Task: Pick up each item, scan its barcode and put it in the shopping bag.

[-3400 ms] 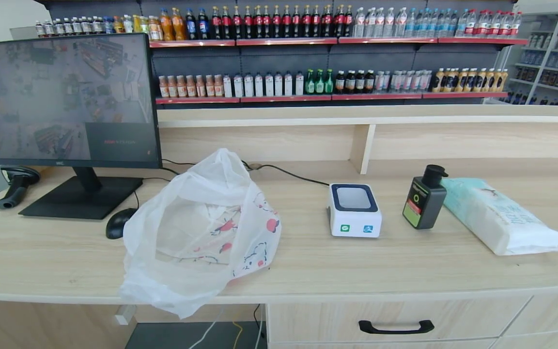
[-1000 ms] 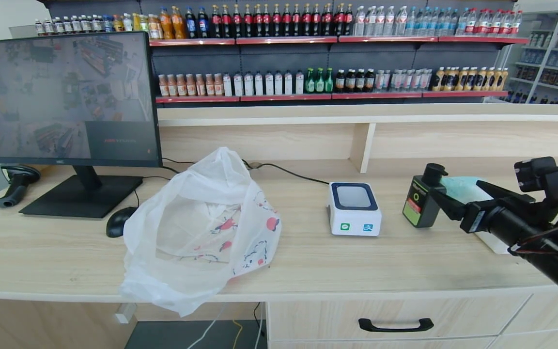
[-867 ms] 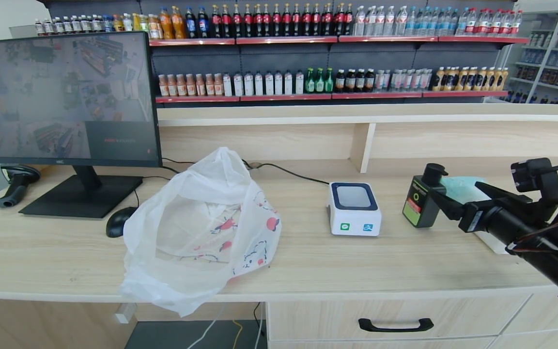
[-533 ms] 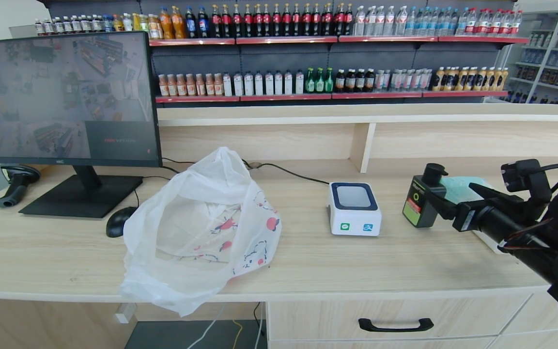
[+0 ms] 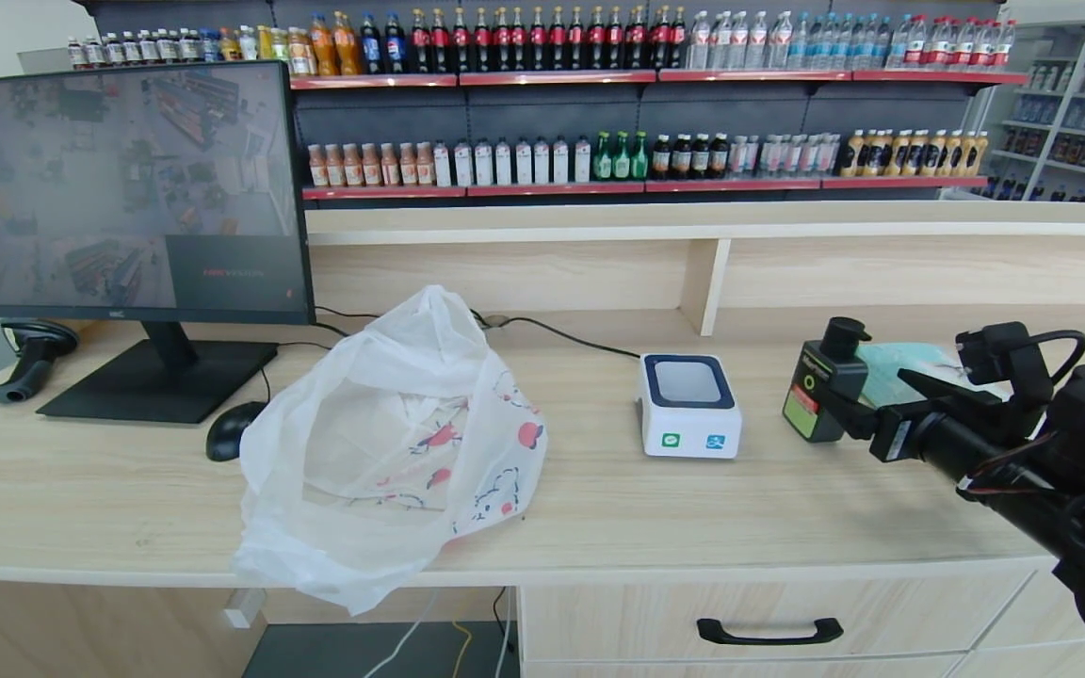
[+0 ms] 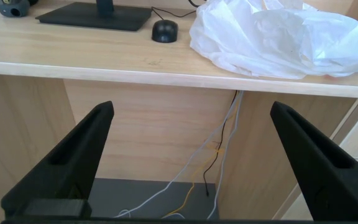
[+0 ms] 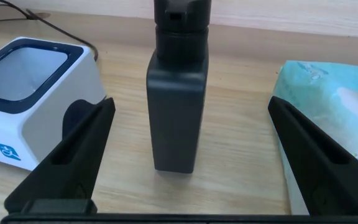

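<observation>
A dark pump bottle (image 5: 823, 386) stands upright on the wooden counter (image 5: 693, 508), right of the white barcode scanner box (image 5: 688, 407). To the right of it lies a pale blue tissue pack (image 5: 919, 363). My right gripper (image 5: 858, 388) is open and level with the bottle, one finger on each side, not touching it. In the right wrist view the bottle (image 7: 178, 106) stands ahead between the fingers of the right gripper (image 7: 190, 109), with the scanner (image 7: 30, 93) and the tissue pack (image 7: 328, 118) to its sides. The white shopping bag (image 5: 401, 452) slumps left of the scanner. My left gripper (image 6: 191, 109) hangs open below the counter edge, the bag (image 6: 278, 34) above it.
A monitor (image 5: 119, 188), a mouse (image 5: 227, 433) and a handheld scanner (image 5: 29, 358) stand at the counter's left. A cable (image 5: 561, 334) runs behind the bag. A raised shelf (image 5: 721, 226) closes the back. A drawer handle (image 5: 769, 636) is below.
My right arm has come in from the right and slid leftward to the pump bottle, its open fingers now at the bottle's sides. Nothing else has moved.
</observation>
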You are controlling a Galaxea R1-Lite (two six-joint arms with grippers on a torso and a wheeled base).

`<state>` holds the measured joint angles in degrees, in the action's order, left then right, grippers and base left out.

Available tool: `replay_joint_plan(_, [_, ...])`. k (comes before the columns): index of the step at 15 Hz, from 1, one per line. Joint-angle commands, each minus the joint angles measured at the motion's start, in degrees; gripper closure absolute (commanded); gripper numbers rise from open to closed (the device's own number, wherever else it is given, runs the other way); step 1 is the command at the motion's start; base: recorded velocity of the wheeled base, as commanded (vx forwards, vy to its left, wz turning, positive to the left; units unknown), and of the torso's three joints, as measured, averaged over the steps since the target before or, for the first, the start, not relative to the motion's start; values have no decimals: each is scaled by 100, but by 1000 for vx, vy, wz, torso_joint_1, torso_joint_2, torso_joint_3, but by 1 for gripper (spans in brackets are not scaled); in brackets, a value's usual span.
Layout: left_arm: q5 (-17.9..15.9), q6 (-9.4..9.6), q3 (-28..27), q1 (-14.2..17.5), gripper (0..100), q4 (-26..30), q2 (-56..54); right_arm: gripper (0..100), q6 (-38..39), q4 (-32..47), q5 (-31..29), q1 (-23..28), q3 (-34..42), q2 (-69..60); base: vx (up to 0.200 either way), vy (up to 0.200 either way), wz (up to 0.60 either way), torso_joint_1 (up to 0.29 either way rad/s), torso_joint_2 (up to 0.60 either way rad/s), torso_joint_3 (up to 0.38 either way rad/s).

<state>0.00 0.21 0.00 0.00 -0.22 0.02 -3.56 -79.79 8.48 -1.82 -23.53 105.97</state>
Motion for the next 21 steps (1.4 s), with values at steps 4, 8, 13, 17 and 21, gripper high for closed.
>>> replay_joint_plan(4, [0,-3,0,0,0,-4,-2,0,22,-19,74,-337,120,-59,0,0,0,0,0,0])
replay_joint_plan(8, [9,6,0,0,0,-4,-2,0,233,-63,92,-469,103,-94,0,0,0,0,0,0])
replay_joint_plan(13, [9,6,0,0,0,-4,-2,0,233,-81,92,-504,261,-165,0,0,0,0,0,0])
replay_joint_plan(17, [0,-3,0,0,0,-4,-2,0,250,-81,101,-653,323,-165,0,0,0,0,0,0])
replay_joint_plan(21, [0,6,0,0,0,-4,-2,0,268,-81,153,-750,296,-130,0,0,0,0,0,0])
